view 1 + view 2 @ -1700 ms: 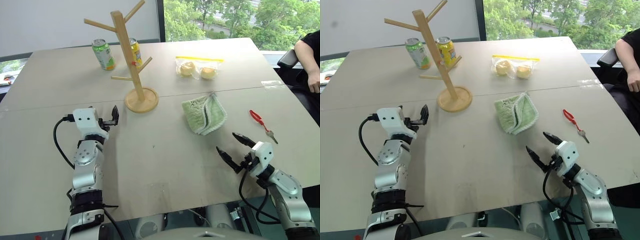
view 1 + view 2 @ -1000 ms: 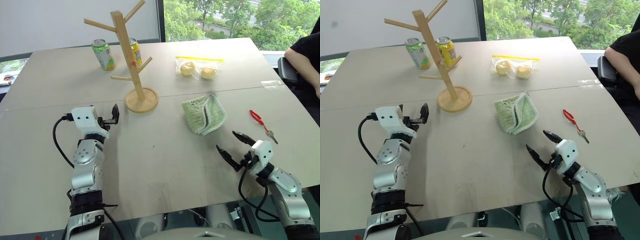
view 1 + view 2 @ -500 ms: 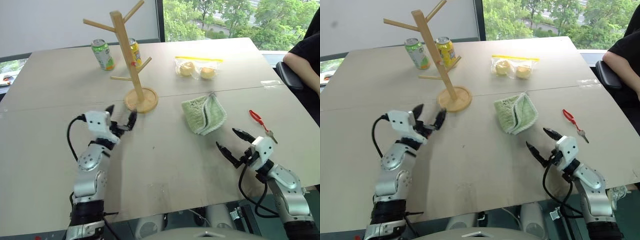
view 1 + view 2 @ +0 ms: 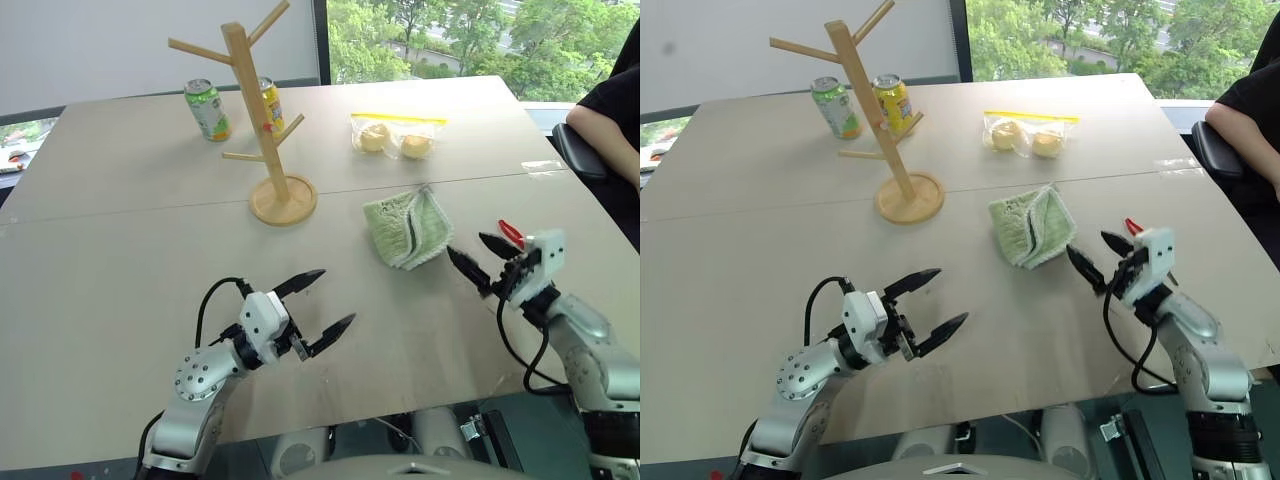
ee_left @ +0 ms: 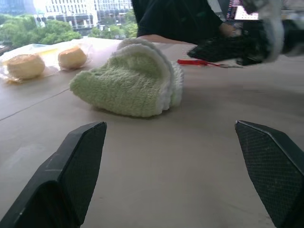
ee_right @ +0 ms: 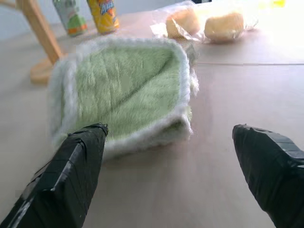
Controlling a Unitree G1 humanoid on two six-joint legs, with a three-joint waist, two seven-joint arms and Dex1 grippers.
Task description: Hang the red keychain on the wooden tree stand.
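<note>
The wooden tree stand (image 4: 266,118) rises from its round base at the middle back of the table. Far to its right, the red keychain (image 4: 511,232) lies flat on the table, partly hidden behind my right gripper (image 4: 465,246). That gripper is open and empty, hovering level between the keychain and the green cloth (image 4: 408,228), pointing at the cloth (image 6: 123,90). My left gripper (image 4: 337,295) is open and empty near the table's front edge, pointing right. In its wrist view the keychain (image 5: 197,61) shows beyond the cloth (image 5: 130,80).
A green can (image 4: 207,108) and a yellow can (image 4: 270,103) stand behind the stand. A clear bag of buns (image 4: 395,136) lies at the back right. A person's dark sleeve (image 4: 612,98) reaches the table's right edge.
My left arm swung right and back toward the front edge, its gripper still open wide and now pointing right. My right gripper rose and moved forward beside the keychain, still open.
</note>
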